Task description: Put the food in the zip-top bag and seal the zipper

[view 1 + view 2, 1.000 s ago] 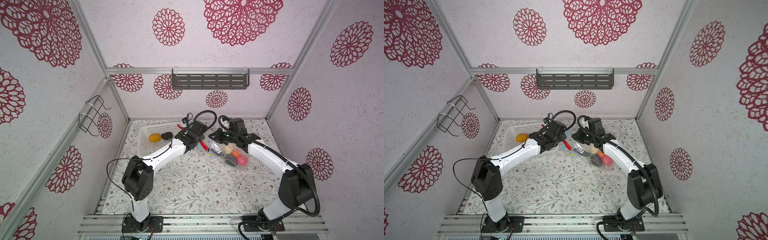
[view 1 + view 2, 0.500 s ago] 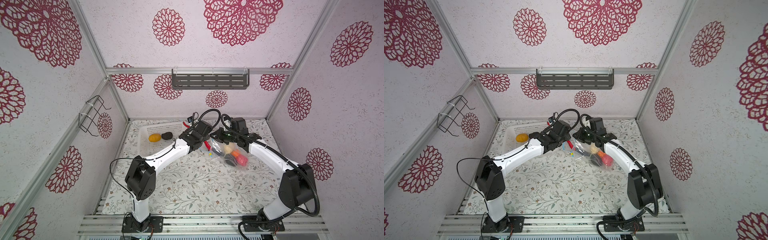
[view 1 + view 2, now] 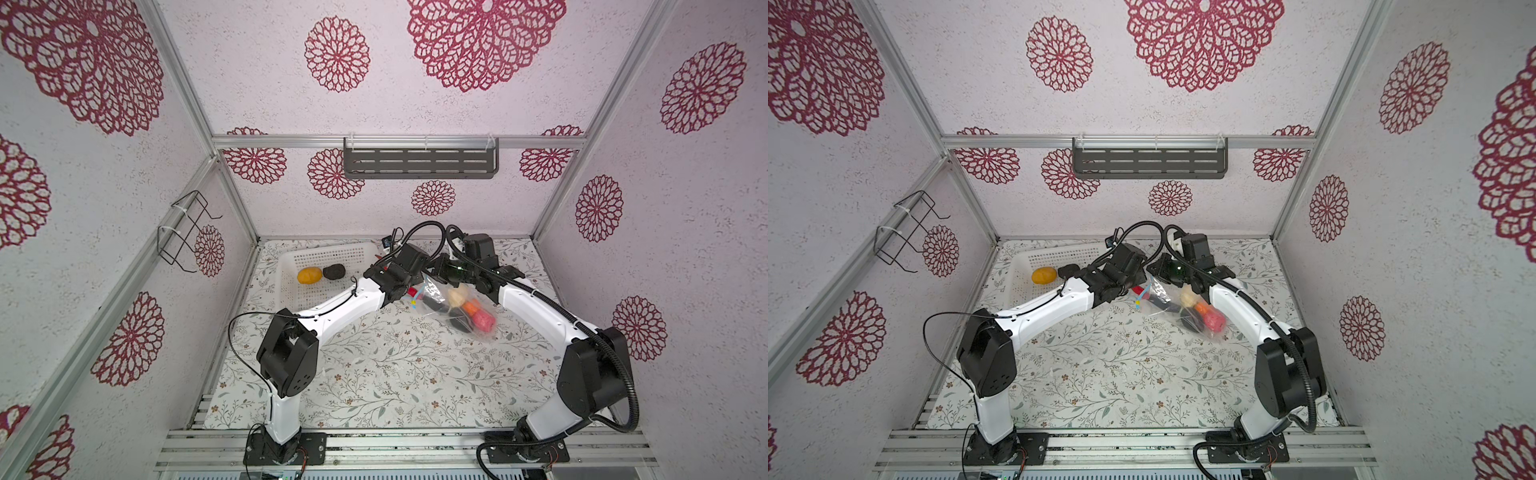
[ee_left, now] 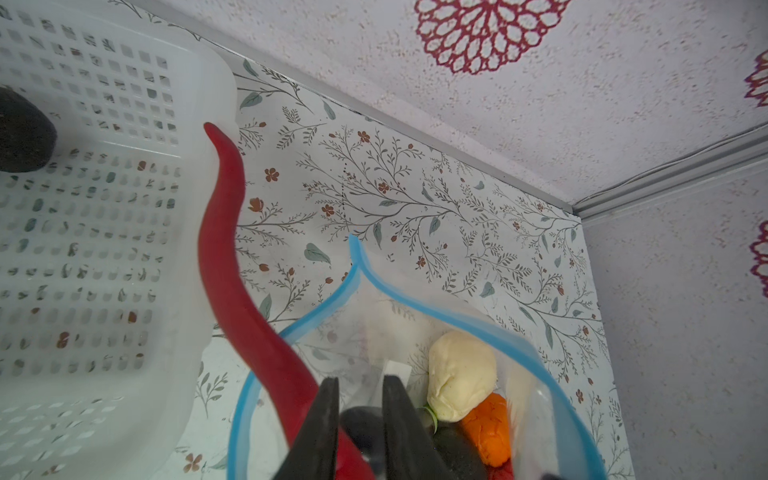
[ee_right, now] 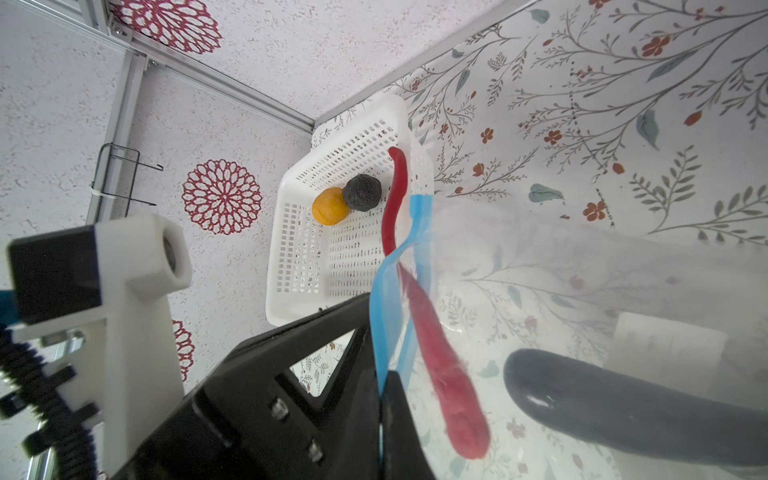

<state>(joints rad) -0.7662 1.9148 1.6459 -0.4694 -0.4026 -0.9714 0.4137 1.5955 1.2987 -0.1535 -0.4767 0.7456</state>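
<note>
the long red toy chilli [image 4: 224, 257] has its thick end hidden behind the jaws of the left gripper [image 4: 360, 380]; between them a blurred dark lump [image 4: 360, 419], perhaps toy food, is cut off by the frame edge.

Bright, even white light all over, probably from overhead; shadows on the mat [image 3: 395, 374] are barely there. Both top views are sharp, just wide-angle stretch on the walls [image 3: 83, 199] toward the corners. Wrist views are mushier: the left gripper [image 4: 360, 380] is soft up close, the basket [image 4: 191, 332] looks blown out, and in the right wrist view the bag [image 5: 582, 266] goes milky, with a small glare spot on the black lump [image 5: 623, 419].
</note>
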